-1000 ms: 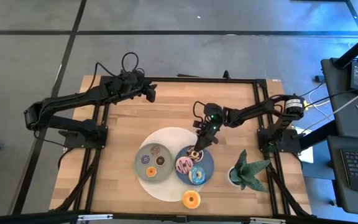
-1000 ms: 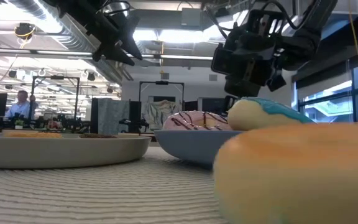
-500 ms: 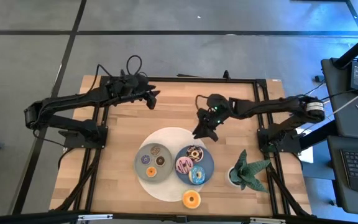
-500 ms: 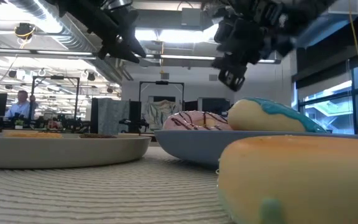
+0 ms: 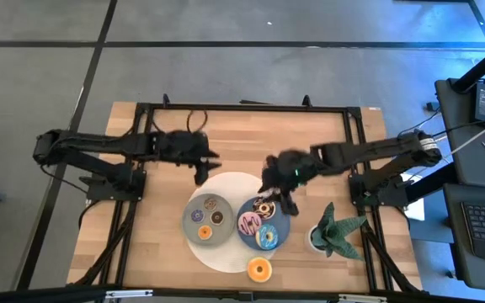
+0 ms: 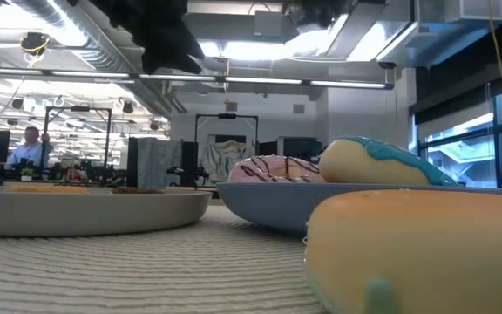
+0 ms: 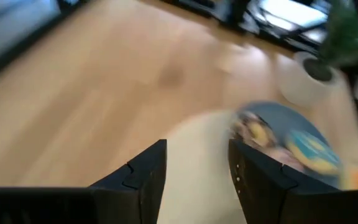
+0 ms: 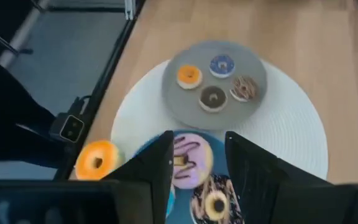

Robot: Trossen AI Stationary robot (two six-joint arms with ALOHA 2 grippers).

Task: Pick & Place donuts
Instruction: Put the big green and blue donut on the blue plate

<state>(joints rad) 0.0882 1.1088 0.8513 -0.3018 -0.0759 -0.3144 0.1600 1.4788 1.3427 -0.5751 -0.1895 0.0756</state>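
Note:
Three donuts lie on the blue plate (image 5: 283, 225): a chocolate one (image 5: 263, 206), a pink one (image 5: 249, 223) and a blue-iced one (image 5: 268, 237). Several tiny donuts (image 5: 209, 215) sit on the grey plate (image 5: 189, 225). A yellow-orange donut (image 5: 259, 269) rests on the white mat (image 5: 234, 182) near the front edge. My right gripper (image 8: 197, 168) hovers open above the blue plate's far side (image 5: 278, 187). My left gripper (image 7: 196, 177) hangs open over the mat's far left rim (image 5: 204, 168), with nothing between its fingers.
A potted green plant (image 5: 335, 231) stands right of the blue plate. The black frame rails (image 5: 242, 108) run around the wooden table. Bare wood lies along the far half of the table, behind the mat.
My right gripper has risen from the chocolate donut on the blue plate and turned, leaving the low view; the donut stays on the plate. My left gripper has swung from the far left of the table toward the near edge, to the mat's rim.

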